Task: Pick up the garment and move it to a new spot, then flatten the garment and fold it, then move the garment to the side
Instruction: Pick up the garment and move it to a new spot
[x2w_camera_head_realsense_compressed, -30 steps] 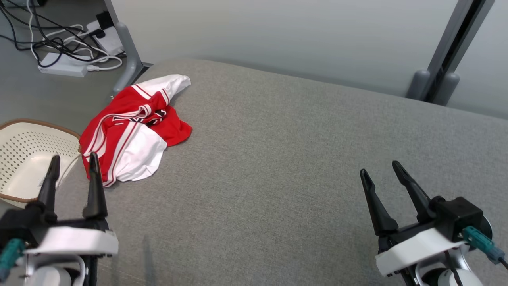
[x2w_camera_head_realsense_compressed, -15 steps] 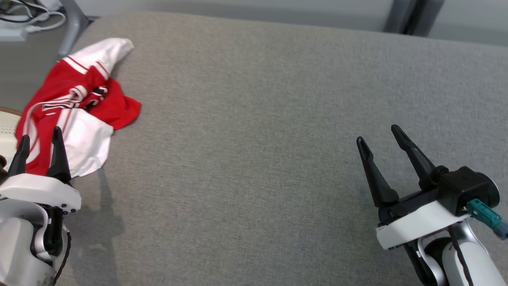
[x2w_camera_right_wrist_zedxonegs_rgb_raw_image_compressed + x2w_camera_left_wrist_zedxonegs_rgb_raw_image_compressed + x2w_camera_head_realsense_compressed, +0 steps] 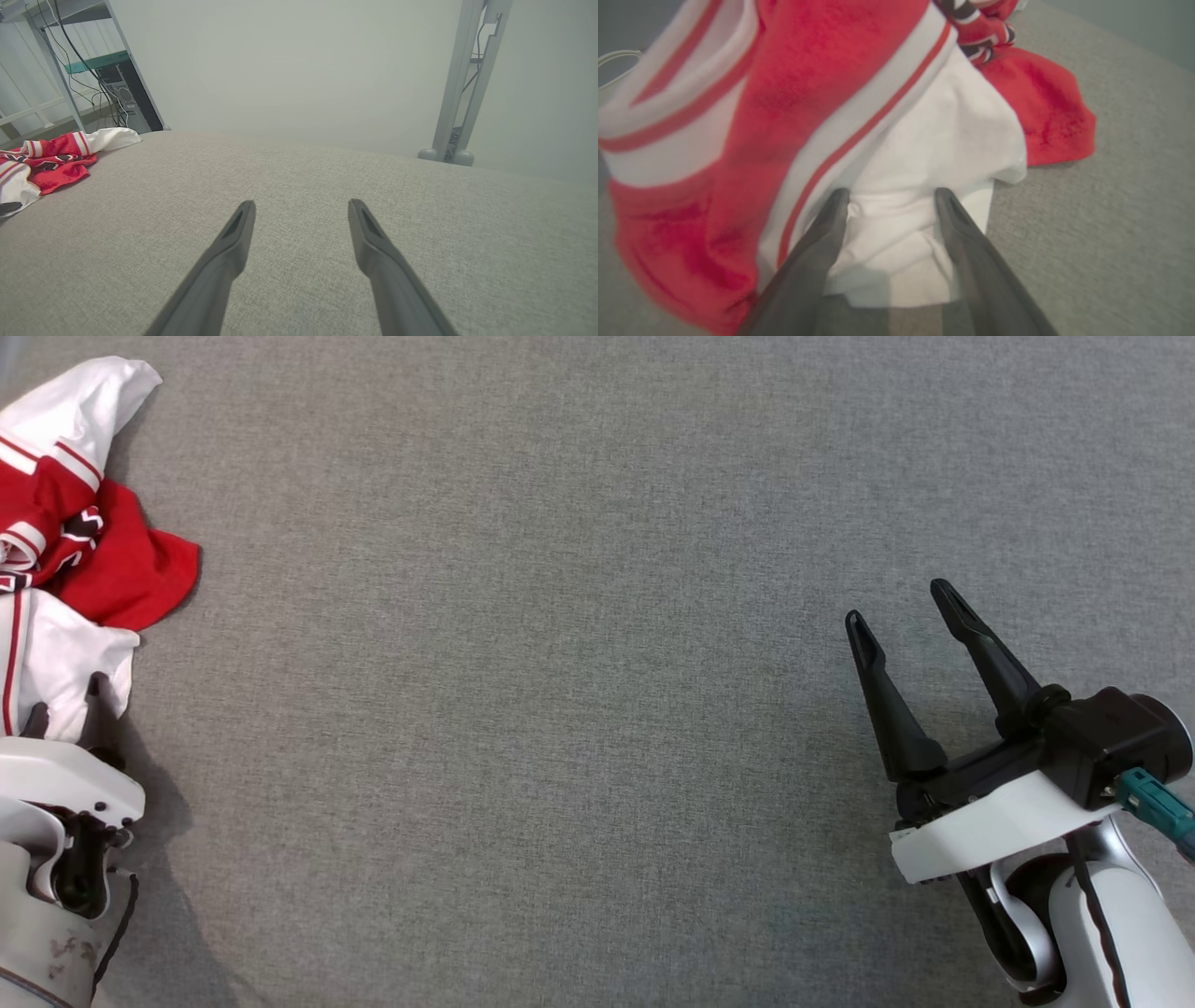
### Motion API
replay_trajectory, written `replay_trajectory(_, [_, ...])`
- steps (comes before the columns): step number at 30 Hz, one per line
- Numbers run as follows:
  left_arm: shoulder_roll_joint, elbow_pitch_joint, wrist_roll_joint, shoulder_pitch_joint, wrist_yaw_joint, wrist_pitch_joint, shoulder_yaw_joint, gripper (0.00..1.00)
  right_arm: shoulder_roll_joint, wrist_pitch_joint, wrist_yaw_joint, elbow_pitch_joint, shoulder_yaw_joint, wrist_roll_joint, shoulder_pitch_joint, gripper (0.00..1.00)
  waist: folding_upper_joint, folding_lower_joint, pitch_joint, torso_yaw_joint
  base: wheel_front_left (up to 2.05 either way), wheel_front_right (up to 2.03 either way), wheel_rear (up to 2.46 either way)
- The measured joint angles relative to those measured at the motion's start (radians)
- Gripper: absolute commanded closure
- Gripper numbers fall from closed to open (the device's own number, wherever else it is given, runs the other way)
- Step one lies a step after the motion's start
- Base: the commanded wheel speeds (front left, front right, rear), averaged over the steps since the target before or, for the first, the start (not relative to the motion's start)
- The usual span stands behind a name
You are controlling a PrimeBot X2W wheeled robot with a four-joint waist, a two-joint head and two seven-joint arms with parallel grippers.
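Left wrist view: left gripper [image 3: 892, 193] spread apart over white edge of crumpled garment [image 3: 808, 70], far left on grey cushion [image 3: 560, 663]. Right gripper [image 3: 896, 605] spread, empty, near right.

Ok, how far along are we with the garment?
Nothing is done yet: the garment lies crumpled at the left edge of the grey cushion. In hand: the left end effector is open, fingers astride a white fold, not closed on it. The right end effector is open over bare cushion. Left: lift, move, flatten, fold, set aside.
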Motion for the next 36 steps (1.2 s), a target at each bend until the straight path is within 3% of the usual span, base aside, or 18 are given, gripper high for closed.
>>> replay_trajectory(2, [0.003, 0.039, -0.001, -0.017, -0.011, -0.005, 0.000, 1.00, 0.000, -0.001, 0.000, 0.004, 0.001, 0.000, -0.001, 0.00, 0.0000, 0.0000, 0.000, -0.004, 0.00, 0.00, 0.00])
replay_trajectory(9, [0.014, 0.088, 0.034, -0.035, -0.021, -0.108, -0.016, 1.00, 0.007, -0.018, 0.000, 0.018, -0.008, 0.000, 0.004, 0.00, 0.0000, 0.0000, -0.042, -0.006, 0.00, 0.00, 0.00])
replay_trajectory(14, [0.030, 0.012, 0.073, -0.027, 0.000, -0.132, 0.004, 1.00, 0.016, -0.029, 0.000, 0.039, -0.016, 0.001, 0.037, 0.00, 0.0000, 0.0000, -0.104, -0.002, 0.00, 0.00, 0.00])
replay_trajectory(22, [0.005, -0.411, 0.203, 0.135, 0.092, -0.135, 0.108, 1.00, 0.039, -0.044, 0.000, 0.050, -0.053, 0.009, 0.108, 0.00, 0.0000, 0.0000, -0.229, -0.001, 0.00, 0.00, 0.00])
replay_trajectory(23, [0.005, -0.411, 0.203, 0.135, 0.092, -0.135, 0.108, 1.00, 0.039, -0.044, 0.000, 0.050, -0.053, 0.009, 0.108, 0.00, 0.0000, 0.0000, -0.229, -0.001, 0.00, 0.00, 0.00])
replay_trajectory(28, [-0.020, -0.679, 0.258, 0.287, 0.153, -0.135, 0.117, 1.00, 0.047, -0.047, 0.000, 0.051, -0.072, 0.013, 0.149, 0.00, 0.0000, 0.0000, -0.305, -0.021, 0.00, 0.00, 0.00])
replay_trajectory(36, [-0.031, -1.068, 0.311, 0.535, 0.281, -0.037, 0.097, 1.00, 0.056, -0.048, 0.000, 0.041, -0.063, 0.019, 0.188, 0.00, 0.0000, 0.0000, -0.373, -0.101, 0.00, 0.00, 0.00])
